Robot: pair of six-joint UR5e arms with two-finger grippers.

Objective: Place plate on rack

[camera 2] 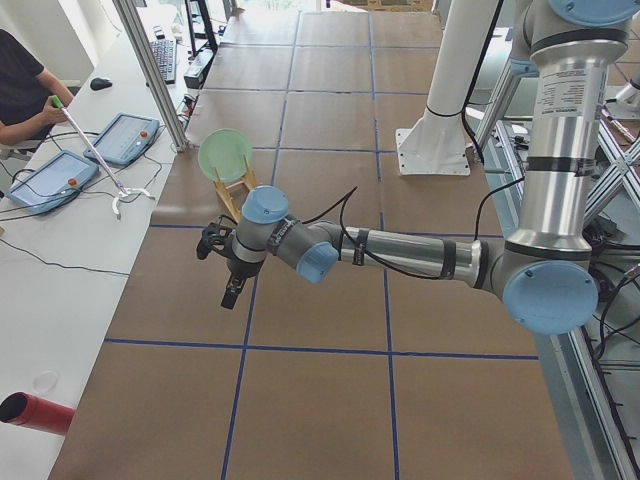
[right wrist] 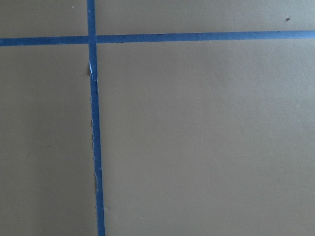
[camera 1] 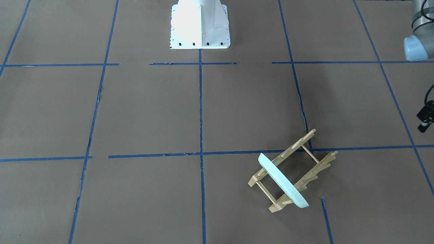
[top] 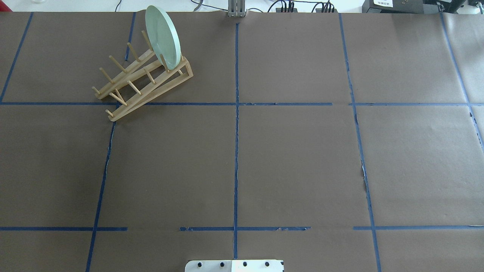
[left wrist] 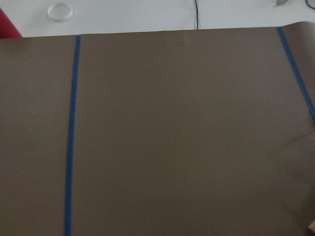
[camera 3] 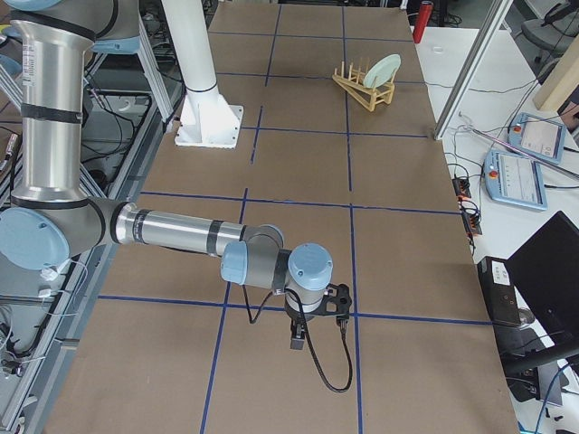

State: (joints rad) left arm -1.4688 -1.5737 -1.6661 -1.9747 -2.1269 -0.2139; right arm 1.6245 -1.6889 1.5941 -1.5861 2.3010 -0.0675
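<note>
I cannot tell from the side cameras how far the left pincer point(camera 2: 230, 294) or the right pincer point(camera 3: 297, 341) is spread; each hangs above the desk point(top: 295, 162), well apart from the rack point(top: 141, 81). The mint-green plate point(top: 163, 36) stands on edge between the rack's end pegs, by the desk's far edge toward its left corner. A white label point(top: 383, 3) beyond that edge is too small to read.
</note>
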